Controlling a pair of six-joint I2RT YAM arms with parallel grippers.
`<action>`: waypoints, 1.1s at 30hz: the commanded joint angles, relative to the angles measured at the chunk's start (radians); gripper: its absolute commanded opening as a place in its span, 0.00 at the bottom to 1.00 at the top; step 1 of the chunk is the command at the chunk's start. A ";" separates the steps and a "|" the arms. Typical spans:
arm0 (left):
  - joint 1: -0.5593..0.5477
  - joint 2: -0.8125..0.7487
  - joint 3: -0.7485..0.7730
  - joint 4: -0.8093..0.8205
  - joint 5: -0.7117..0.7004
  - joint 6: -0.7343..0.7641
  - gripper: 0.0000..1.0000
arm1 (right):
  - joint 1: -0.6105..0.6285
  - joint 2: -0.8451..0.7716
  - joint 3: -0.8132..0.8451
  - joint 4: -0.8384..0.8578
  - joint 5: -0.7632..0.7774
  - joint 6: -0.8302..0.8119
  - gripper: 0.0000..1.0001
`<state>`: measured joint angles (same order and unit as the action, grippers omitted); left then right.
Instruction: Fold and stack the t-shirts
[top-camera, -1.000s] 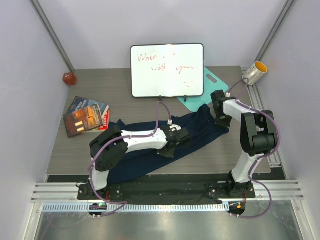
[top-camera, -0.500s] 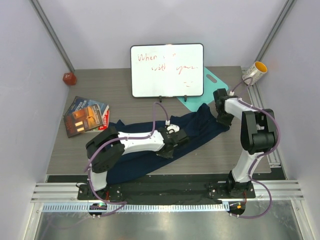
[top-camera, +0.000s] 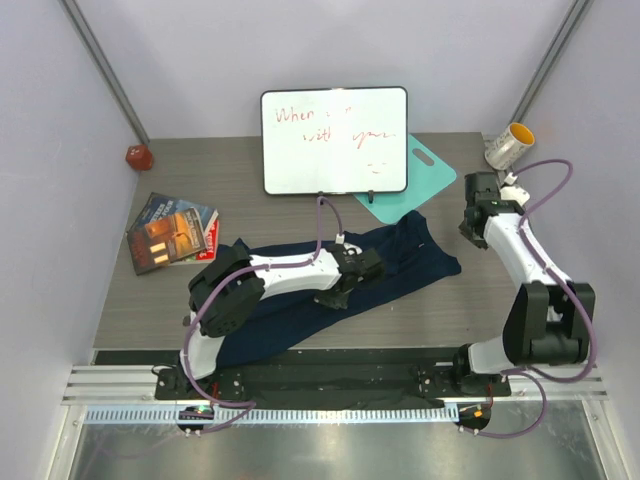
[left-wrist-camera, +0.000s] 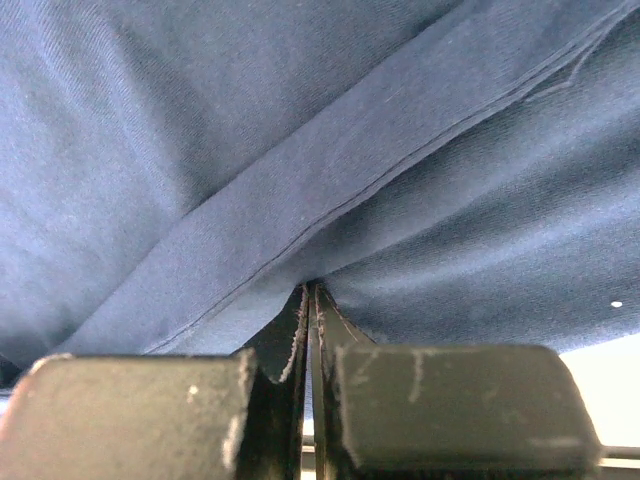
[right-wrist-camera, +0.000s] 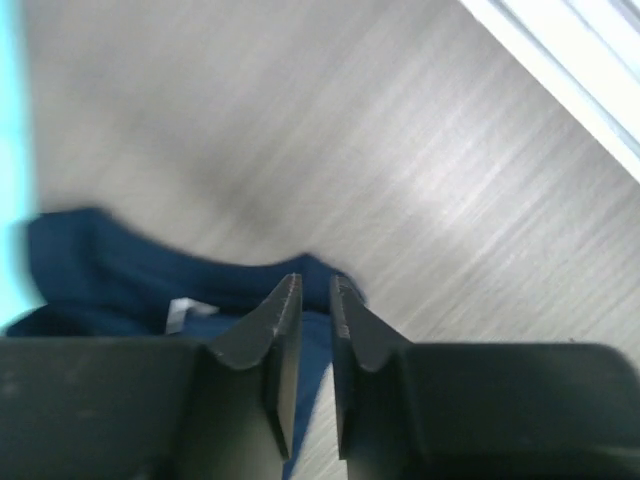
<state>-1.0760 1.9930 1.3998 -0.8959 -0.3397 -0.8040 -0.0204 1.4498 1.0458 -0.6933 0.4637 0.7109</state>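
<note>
- A small red thing (top-camera: 138, 157) sits far back on the left; it has no part in the job, and it is well away from the cloth.
- Some books (top-camera: 170, 232) lie flat near the left side of the table (top-camera: 480, 290); a corner of the cloth comes close to them, but I cannot tell if it touches.
- The dark blue t-shirt (top-camera: 410, 255) lies in a long slanted strip across the middle of the table; it is bunched and not folded yet; I cannot tell if it is one shirt or more.
- The left gripper (left-wrist-camera: 308, 300) is down on the middle of the shirt; its jaws are squeezed tight on a fold of the cloth, so I think it is there to lift or pull that part over.
- A whiteboard (top-camera: 334, 140) stands upright at the back, behind the shirt; it is out of the way.
- A flat teal board (top-camera: 400, 203) lies partly under the whiteboard's right foot; the shirt's far end is just beside it.
- The right gripper (right-wrist-camera: 315, 290) hangs above the bare table, off the right end of the shirt; its jaws are a little apart with nothing between them; I think it needs a new spot to grab.
- A cup (top-camera: 510, 146) stands upright at the back right corner.
</note>
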 joint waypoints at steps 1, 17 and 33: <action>0.013 0.056 0.028 0.037 -0.006 0.042 0.01 | 0.007 -0.095 0.098 0.017 -0.096 -0.027 0.26; 0.024 -0.287 -0.005 0.005 -0.064 0.029 0.16 | 0.207 -0.037 -0.047 0.144 -0.312 -0.137 0.34; 0.053 -0.218 -0.202 0.118 0.083 -0.012 0.00 | 0.249 0.294 -0.027 0.114 -0.208 -0.059 0.01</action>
<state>-1.0206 1.7473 1.2179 -0.8528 -0.3157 -0.7929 0.2092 1.6920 1.0054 -0.5686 0.2127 0.6052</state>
